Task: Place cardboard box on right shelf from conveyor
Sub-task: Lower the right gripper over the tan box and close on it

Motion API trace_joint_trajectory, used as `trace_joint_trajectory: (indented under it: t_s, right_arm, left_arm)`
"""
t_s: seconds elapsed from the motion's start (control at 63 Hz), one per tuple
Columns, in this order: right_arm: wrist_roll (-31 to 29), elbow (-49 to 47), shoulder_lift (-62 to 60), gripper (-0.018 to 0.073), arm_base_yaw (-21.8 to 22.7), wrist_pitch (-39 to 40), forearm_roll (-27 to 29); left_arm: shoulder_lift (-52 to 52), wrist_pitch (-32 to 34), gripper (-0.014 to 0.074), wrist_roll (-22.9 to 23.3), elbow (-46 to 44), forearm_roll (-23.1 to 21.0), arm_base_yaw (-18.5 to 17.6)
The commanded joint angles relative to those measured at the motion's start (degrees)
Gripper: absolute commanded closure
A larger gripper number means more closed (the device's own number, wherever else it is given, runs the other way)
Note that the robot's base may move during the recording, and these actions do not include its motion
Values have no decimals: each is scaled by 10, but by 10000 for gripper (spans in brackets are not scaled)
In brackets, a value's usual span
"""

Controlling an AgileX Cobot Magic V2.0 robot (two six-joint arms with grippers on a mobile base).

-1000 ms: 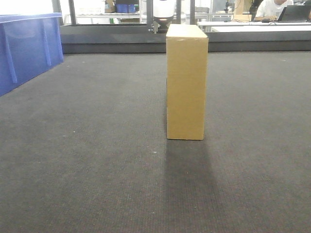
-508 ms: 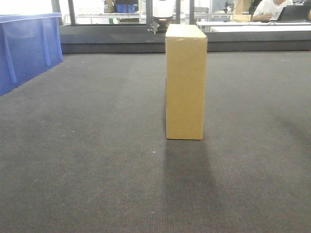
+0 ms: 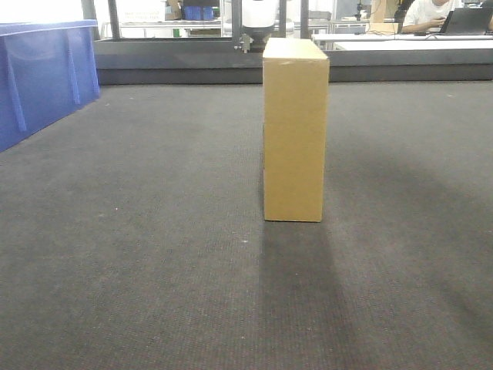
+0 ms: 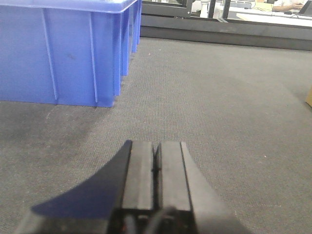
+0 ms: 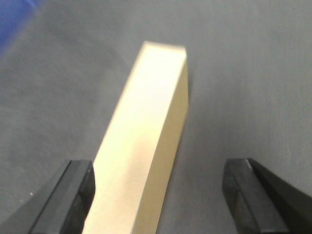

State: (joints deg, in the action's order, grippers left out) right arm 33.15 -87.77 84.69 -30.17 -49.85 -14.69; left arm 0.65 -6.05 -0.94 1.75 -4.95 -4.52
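Observation:
The cardboard box stands upright on the dark grey conveyor, a little right of centre in the front view. From above, the right wrist view shows its narrow pale top. My right gripper is open wide and not yet around it, with the box close to the left finger and far from the right finger. My left gripper is shut on nothing, low over the belt; a box corner shows at the right edge. The right shelf is out of view.
A big blue plastic bin stands on the belt at the far left, close ahead of my left gripper. The belt's dark far rail runs across the back, with white tables and a seated person behind it.
The box has not moved. A faint shadow has spread over the belt to the right of the box.

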Motion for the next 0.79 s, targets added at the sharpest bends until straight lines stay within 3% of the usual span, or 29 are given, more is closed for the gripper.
trace_joint_trajectory:
  t_s: [0.0,0.27,0.444,0.778]
  right_arm:
    - [44,-91,31,-73,-16,-54,-36]
    - [77,-210,136,-73,-51,-116,-53]
    - [93,-220,159,-73,-51,-140,-82]
    - [118,-220,178,-73,-48,-112,-82]
  left_arm:
    - [6,53,715,3,-2,-3,0]
    - [6,53,715,3,-2,-3,0]
    - [6,53,715,3,-2,-3,0]
    - [6,53,715,3,-2,-3,0]
